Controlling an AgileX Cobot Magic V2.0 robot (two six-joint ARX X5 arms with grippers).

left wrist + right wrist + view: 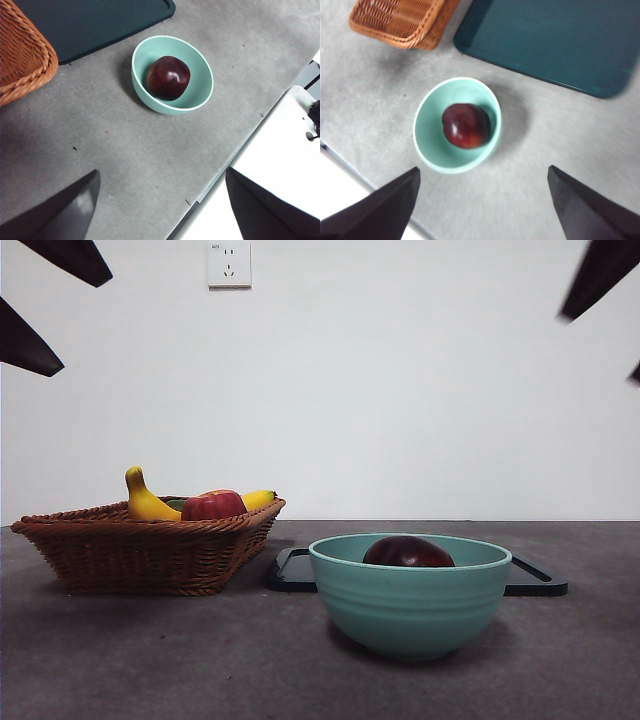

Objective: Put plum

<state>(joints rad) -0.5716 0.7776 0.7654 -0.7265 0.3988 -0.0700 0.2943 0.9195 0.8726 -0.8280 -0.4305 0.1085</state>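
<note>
Fingers of both grippers stood apart, empty, raised above the table point(120, 660). Front view: plum point(408, 553) lay inside the teal bowl point(410, 605) — wicker basket point(150, 550) with banana point(150, 504) and apple point(213, 506) beside it. Left wrist view: left gripper point(160, 210) well clear of the bowl. Right wrist view: right gripper point(482, 210) over the bowl's near side — dark tray point(555, 45) behind.

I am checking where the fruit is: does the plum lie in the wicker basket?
No, the plum lies alone inside the green bowl, apart from the basket.
</note>
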